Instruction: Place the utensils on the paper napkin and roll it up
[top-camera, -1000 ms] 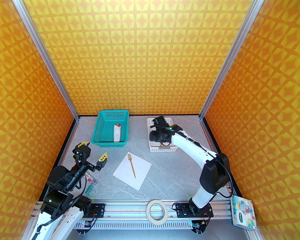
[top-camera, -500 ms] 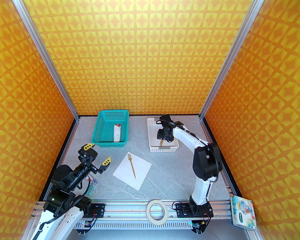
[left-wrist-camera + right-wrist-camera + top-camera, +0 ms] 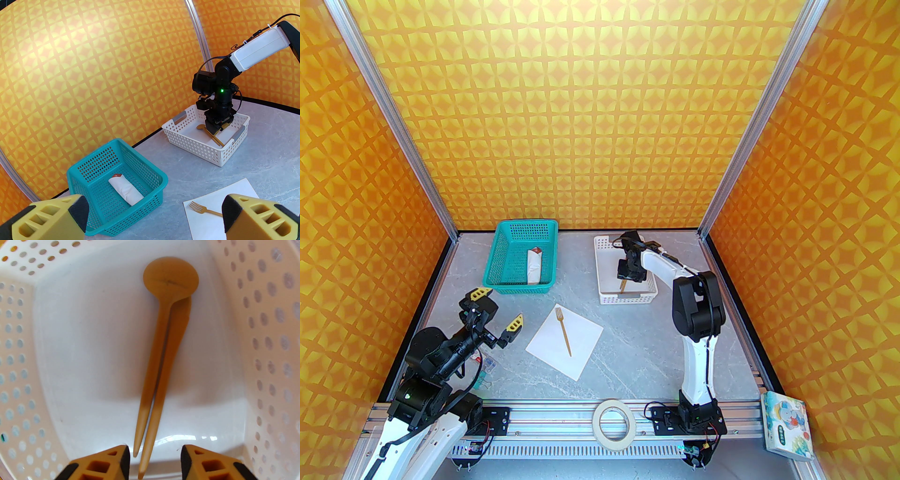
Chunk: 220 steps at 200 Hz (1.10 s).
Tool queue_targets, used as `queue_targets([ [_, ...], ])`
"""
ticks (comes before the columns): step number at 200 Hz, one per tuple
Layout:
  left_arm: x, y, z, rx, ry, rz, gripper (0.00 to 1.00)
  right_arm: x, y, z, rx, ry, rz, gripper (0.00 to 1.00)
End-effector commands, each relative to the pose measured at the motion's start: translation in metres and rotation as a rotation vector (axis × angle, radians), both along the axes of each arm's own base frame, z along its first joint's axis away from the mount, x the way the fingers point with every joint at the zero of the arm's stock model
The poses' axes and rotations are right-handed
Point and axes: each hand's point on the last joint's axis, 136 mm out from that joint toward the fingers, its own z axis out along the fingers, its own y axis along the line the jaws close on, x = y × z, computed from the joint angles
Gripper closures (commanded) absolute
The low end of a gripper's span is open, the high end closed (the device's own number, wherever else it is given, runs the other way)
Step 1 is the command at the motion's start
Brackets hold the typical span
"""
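Observation:
The white paper napkin (image 3: 581, 347) lies flat mid-table with a tan wooden fork (image 3: 563, 330) on it, tines pointing away from the arms. In the white basket (image 3: 628, 299) lie a round-bowled spoon (image 3: 171, 279) and a second tan utensil (image 3: 175, 333) partly under it. My right gripper (image 3: 154, 451) reaches down into that basket. Its fingers (image 3: 117, 460) are apart and straddle the two handle ends, with a gap on the right side. My left gripper (image 3: 499, 309) hovers wide open, left of the napkin, holding nothing.
A teal basket (image 3: 497, 262) at the back left holds a white roll with a red-brown tip (image 3: 533, 267). Binder clips (image 3: 485, 370) lie under the left arm. A tape roll (image 3: 614, 419) and a tissue pack (image 3: 785, 426) sit along the near rail.
The right arm's elbow has swung in and stood up while its wrist stayed over the white basket, and its jaws have narrowed. The left gripper shifted slightly right toward the napkin.

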Motion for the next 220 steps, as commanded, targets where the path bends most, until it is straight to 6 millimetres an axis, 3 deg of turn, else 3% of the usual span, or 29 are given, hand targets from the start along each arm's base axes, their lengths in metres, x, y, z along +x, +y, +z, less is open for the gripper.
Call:
queue_targets([
  [1,-0.002,-0.002,-0.002,0.018,0.008,-0.015,0.01,0.007,-0.001,-0.007,0.008,0.010,0.001,0.61],
  [113,-0.001,-0.002,-0.003,0.017,0.016,-0.015,0.01,0.007,-0.001,-0.027,0.021,0.047,0.004,0.64],
  [220,-0.001,-0.002,-0.004,0.021,0.021,-0.016,0.01,-0.007,-0.002,-0.048,0.007,0.145,0.037,0.73],
])
